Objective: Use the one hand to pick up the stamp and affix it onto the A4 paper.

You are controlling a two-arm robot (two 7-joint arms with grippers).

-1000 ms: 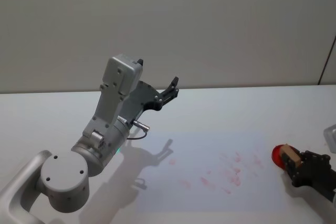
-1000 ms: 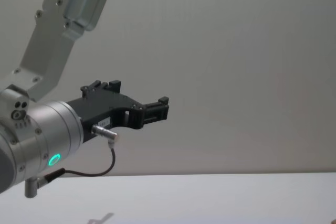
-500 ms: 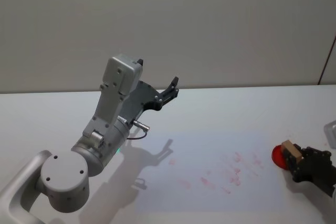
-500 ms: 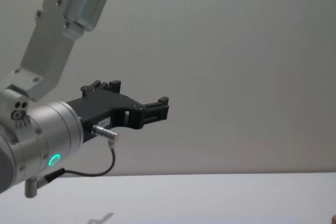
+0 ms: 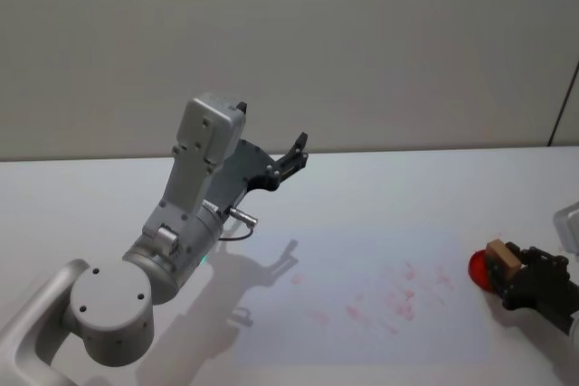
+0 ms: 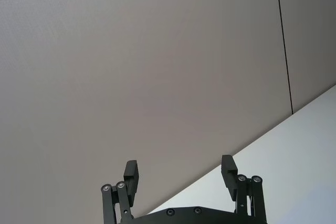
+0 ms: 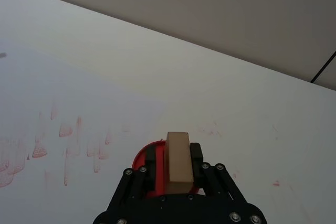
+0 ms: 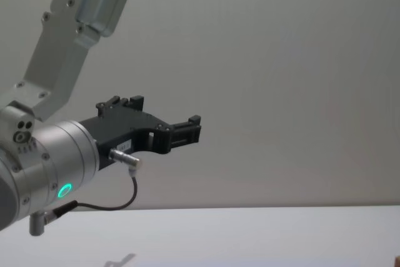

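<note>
Head view: right gripper (image 5: 503, 268) low at the right edge of the bench (image 5: 380, 187), jaws opening around the stamp (image 5: 500, 258), a tan wooden block standing upright between them over a round red ink pad (image 5: 479, 270). Right wrist view: same block (image 7: 178, 162) loose between the fingers, with a gap at its left side, top end poking up past the ribbed fingers (image 7: 150, 165), red pad (image 7: 140, 158) showing behind and under it, so probably either inking or just clear of the pad; contact with the pad not readable from here. Fingers placed across the narrow width, likely to keep the printing face pointing down and free. A4 paper (image 5: 362, 259) flat on the bench just beside the pad, toward the middle, already carrying a scatter of faint red marks (image 5: 398, 300); stamp not yet over the sheet. Bare white paper left nearer the middle, a fair spot for a clean print. Next step, by judgement: finish opening and back away from the stamp. Left gripper (image 5: 288, 162) parked high above the bench's left-centre part, well apart from the work, presumably out of the way since one arm does the job; left wrist view shows its jaws spread wide on nothing, fingertips (image 6: 131, 170) against the plain wall.
</note>
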